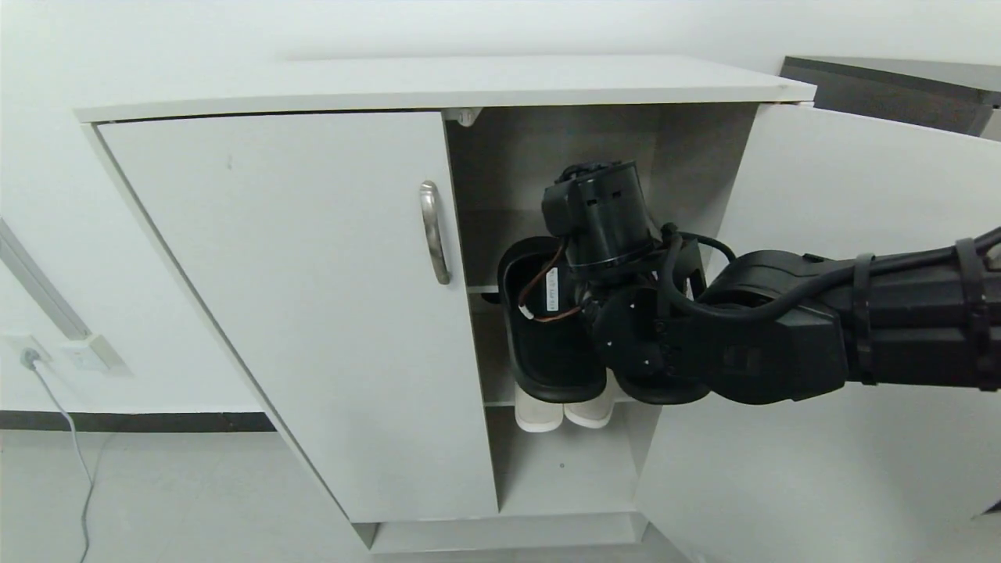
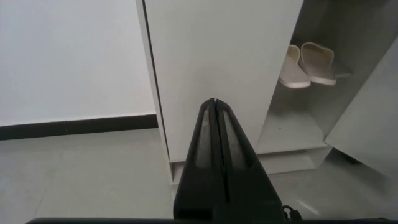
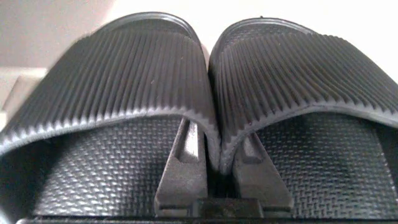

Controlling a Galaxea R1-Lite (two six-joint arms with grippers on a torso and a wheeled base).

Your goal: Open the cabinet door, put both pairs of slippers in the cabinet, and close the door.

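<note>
Grasping black ribbed-strap slippers (image 3: 124,81) is the right gripper (image 3: 217,142); the left gripper (image 2: 214,107) is clenched.

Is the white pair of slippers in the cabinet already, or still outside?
In. The white slippers lie side by side on a shelf inside the cabinet, below the black slippers.
</note>
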